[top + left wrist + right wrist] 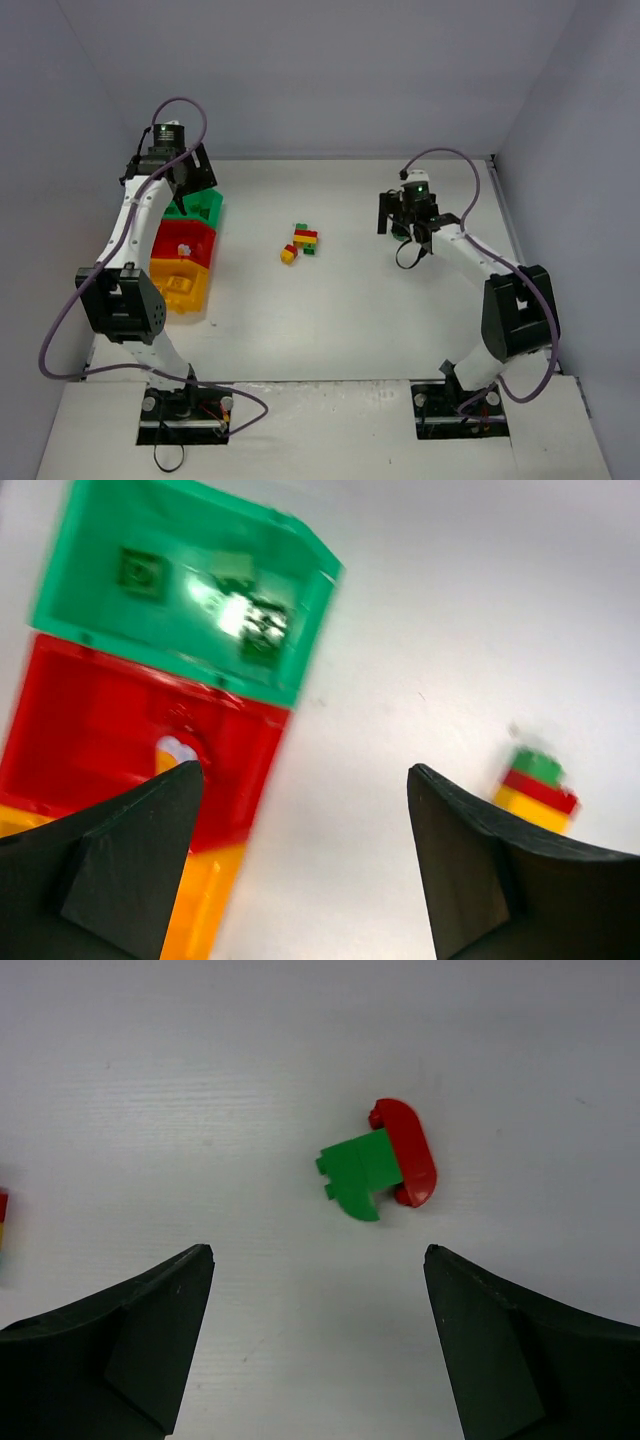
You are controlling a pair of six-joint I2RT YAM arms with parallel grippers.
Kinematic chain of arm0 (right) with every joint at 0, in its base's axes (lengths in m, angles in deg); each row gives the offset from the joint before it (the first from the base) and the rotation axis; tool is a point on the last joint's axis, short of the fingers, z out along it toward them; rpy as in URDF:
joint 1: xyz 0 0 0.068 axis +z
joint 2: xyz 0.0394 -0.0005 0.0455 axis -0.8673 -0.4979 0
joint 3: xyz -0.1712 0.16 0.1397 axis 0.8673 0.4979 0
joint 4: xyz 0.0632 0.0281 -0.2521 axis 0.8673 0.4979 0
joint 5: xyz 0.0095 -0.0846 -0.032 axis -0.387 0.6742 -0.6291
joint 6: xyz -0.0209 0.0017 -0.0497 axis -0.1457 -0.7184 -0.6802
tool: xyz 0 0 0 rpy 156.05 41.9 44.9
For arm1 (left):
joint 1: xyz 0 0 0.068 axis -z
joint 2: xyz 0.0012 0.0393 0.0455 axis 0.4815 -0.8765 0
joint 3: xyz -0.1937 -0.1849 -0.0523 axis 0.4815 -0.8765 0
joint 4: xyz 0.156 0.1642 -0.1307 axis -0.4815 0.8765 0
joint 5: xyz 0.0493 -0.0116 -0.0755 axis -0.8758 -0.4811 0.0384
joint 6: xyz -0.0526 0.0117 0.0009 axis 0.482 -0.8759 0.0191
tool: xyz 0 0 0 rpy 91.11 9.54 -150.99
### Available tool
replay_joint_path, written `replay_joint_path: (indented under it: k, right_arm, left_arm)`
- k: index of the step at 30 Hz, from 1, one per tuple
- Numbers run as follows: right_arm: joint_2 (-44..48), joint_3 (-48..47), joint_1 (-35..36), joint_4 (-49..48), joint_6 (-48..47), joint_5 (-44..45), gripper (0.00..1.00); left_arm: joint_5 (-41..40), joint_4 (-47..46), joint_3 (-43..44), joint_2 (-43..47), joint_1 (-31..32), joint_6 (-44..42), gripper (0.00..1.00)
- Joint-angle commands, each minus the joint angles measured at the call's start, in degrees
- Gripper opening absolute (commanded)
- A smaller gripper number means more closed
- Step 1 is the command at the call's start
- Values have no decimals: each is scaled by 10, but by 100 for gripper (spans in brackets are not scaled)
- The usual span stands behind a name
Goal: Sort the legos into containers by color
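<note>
Three containers stand in a row at the left: green [205, 207], red [186, 240] and yellow-orange [182, 285]. My left gripper [188, 190] hovers open over the green bin [190, 590], nothing between its fingers. Green bricks [255, 625] lie blurred inside that bin. A loose cluster of red, yellow and green legos [300, 241] lies mid-table; the left wrist view shows one mixed stack [535, 790]. My right gripper [318, 1252] is open above the table, with a joined green and red piece [378, 1165] just beyond its fingertips. In the top view the right gripper [408, 228] hides that piece.
The red bin [130, 720] holds a small pale object [175, 750]. The yellow-orange bin [200, 910] has yellow bricks in it. Grey walls close in the white table [350, 320] at the back and on both sides. A mixed stack shows at the right wrist view's left edge [3, 1230].
</note>
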Motion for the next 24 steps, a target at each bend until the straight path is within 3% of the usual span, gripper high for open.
replay_joint_path:
  k: [1,11,24]
  right_arm:
    - [-12,-45,-40,-13,-43,-40,82]
    - [-102,-127,-105,5,28,-24,82]
    - [-199,-150,-105,-11,78,-68,75]
  left_arm:
    - [24,-16,-39,69,46,10,76]
    - [82,-17,-175,193,119,22,76]
    - [71,-15,-253,236,184,42,76]
